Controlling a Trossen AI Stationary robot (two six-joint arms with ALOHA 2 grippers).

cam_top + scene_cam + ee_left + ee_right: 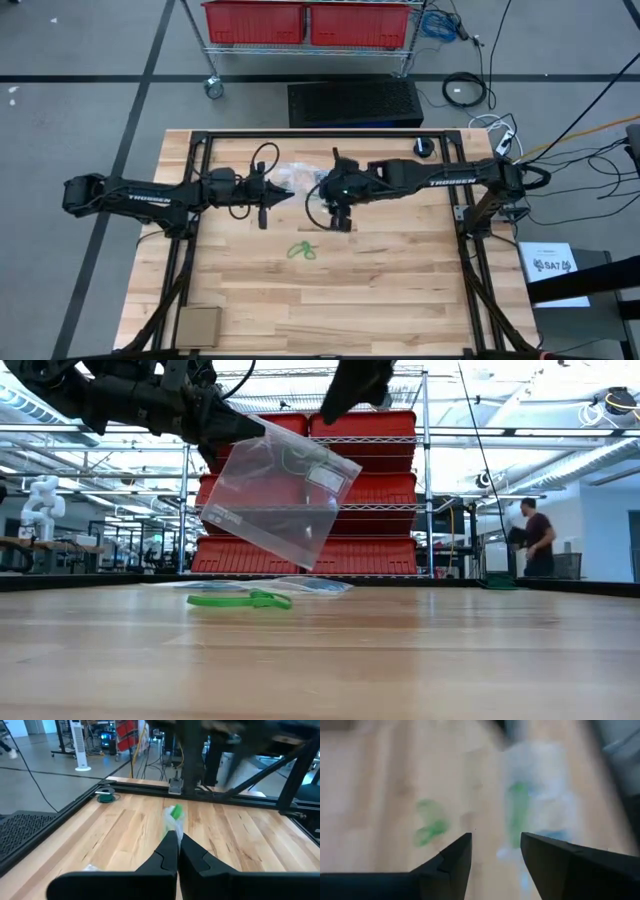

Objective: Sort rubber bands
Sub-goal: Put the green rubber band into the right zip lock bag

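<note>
A small heap of green rubber bands [302,250] lies on the wooden table, also seen in the low view [240,600] and blurred in the right wrist view [430,822]. My left gripper [272,195] [222,428] [177,847] is above the table's middle and shut on a clear plastic bag [285,490] [174,820]. My right gripper [338,212] [495,850] hovers open just right of that bag, above the table, touching nothing. Blue bands show in the clear bag that lies on the table. My left gripper pinches the clear bag between its two shut fingers at an upper corner [240,428], coming level from the table's left. The bag hangs tilted below the fingers, lifted clear of the table. A green strip of the bag [175,812] shows just beyond the fingertips.
A second clear bag [290,585] lies flat on the table behind the green bands. A cardboard box [198,325] sits at the near left corner. A black frame [200,150] borders the table. Red bins [310,22] stand on a rack beyond; a person [535,535] is far off.
</note>
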